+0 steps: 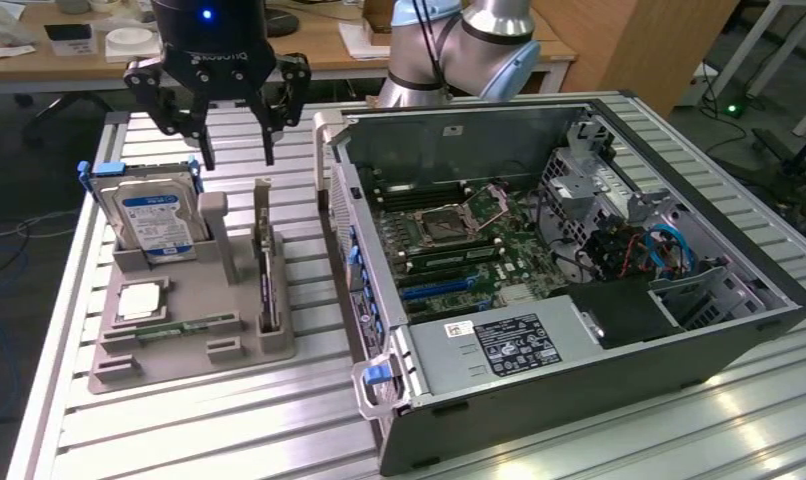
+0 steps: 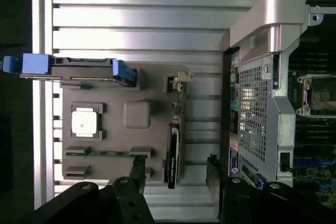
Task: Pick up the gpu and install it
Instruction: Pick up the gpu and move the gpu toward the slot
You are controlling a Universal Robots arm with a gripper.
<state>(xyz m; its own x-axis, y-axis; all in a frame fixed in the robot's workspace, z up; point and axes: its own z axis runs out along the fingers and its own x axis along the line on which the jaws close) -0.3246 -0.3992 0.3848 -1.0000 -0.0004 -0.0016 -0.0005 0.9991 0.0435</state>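
Gpu (image 1: pixel 264 268) is standing on edge in a slot along the holder's (image 1: pixel 163 360) edge nearest the case (image 1: pixel 537 400), and your gripper (image 1: pixel 236 150) is hovering above the card's side of the holder, jaws spread wide and holding nothing. You are risking a finger landing on the card's top edge or bracket if the descent runs off-line, tipping or chipping it. You are also working close to the drive and the case wall, and a skewed pinch could be binding the card in its slot and lifting the holder too.
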